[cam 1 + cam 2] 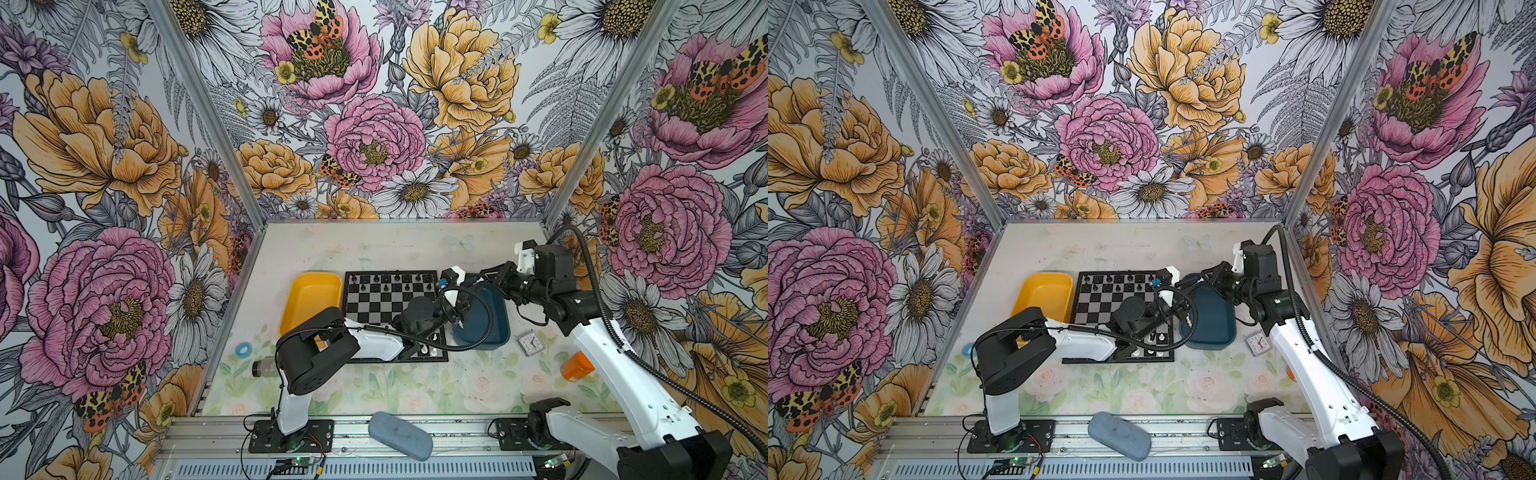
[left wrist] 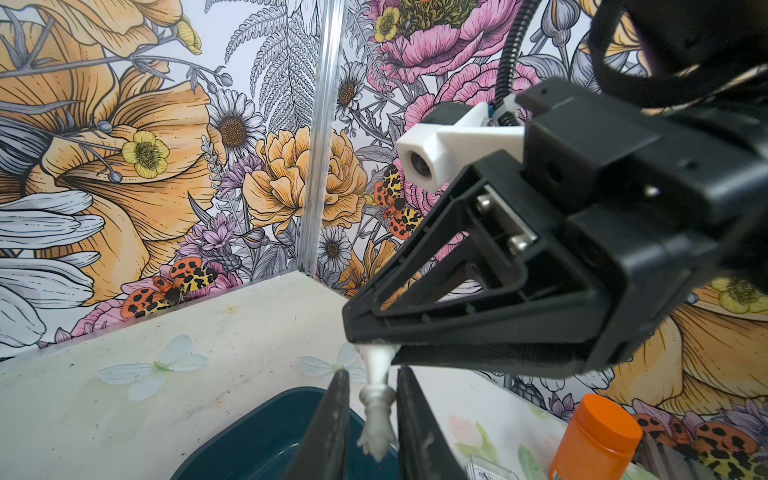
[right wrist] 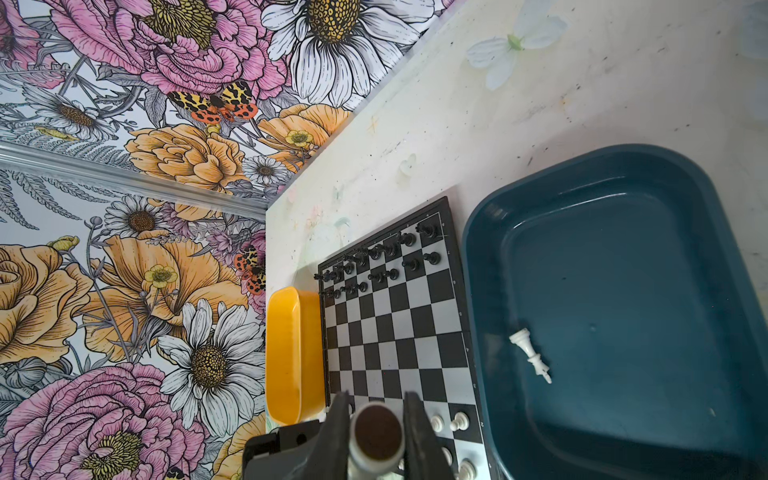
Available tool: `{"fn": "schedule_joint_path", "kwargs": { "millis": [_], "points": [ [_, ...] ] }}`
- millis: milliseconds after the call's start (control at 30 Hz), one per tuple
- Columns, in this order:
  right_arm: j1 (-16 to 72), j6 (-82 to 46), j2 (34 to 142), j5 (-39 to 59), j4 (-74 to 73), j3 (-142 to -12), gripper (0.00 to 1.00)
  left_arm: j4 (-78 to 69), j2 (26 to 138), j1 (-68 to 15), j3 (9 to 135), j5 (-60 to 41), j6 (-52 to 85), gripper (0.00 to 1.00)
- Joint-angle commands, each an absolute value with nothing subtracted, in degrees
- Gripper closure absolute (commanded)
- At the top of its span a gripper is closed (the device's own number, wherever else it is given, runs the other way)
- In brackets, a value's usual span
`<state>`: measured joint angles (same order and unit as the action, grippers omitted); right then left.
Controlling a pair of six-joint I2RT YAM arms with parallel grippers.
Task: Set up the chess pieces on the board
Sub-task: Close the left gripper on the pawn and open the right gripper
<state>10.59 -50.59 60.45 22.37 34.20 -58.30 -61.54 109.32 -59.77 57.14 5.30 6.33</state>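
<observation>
A tall white chess piece (image 2: 376, 415) hangs over the near-board rim of the blue tray (image 1: 494, 328). My right gripper (image 3: 377, 395) is shut on its round base (image 3: 377, 432). My left gripper (image 2: 372, 372) has come in from the board side, and its fingers (image 2: 332, 424) are closing on the piece's collar. In both top views the two grippers meet just right of the board (image 1: 374, 303). Another white piece (image 3: 530, 353) lies flat in the blue tray. Several white pieces (image 3: 459, 422) stand on the board's near rows, and black pieces (image 1: 386, 280) fill the far rows.
A yellow tray (image 1: 307, 299) sits left of the board. An orange-lidded bottle (image 1: 575, 365) and a small clock (image 1: 528, 343) are on the right. A blue tape roll (image 1: 242, 350) and a lying bottle (image 1: 264, 368) are on the left. A grey-blue case (image 1: 401, 434) rests on the front rail.
</observation>
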Motion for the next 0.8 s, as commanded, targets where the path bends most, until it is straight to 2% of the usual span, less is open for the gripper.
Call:
{"fn": "schedule_joint_path", "kwargs": {
  "millis": [0, 167, 300, 567, 633, 767],
  "points": [
    [11.0, -51.1, 59.7, 22.7, 32.7, -57.9, 1.0, -62.9, 110.0, -59.2, 58.5, 4.1, 7.2, 0.83],
    [11.1, -51.2, 59.7, 22.8, 32.4, -57.7, 1.0, -63.0, 110.0, -59.3, 58.5, 4.1, 7.5, 1.0],
    [11.1, -51.2, 59.7, 22.7, 32.3, -57.5, 0.89, -63.0, 109.7, -59.2, 58.3, 4.1, 7.6, 1.0],
    [10.9, -50.4, 58.9, 22.1, 32.3, -57.9, 0.51, -62.4, 107.9, -58.8, 56.7, 3.7, 7.6, 1.0],
    [10.2, -50.1, 58.7, 22.1, 32.3, -58.5, 0.47, -61.7, 107.0, -58.6, 56.0, 3.6, 7.4, 1.0],
    [9.1, -49.4, 57.9, 22.1, 32.3, -59.2, 0.45, -59.0, 104.9, -58.2, 54.5, 3.5, 6.7, 1.0]
  ]
}}
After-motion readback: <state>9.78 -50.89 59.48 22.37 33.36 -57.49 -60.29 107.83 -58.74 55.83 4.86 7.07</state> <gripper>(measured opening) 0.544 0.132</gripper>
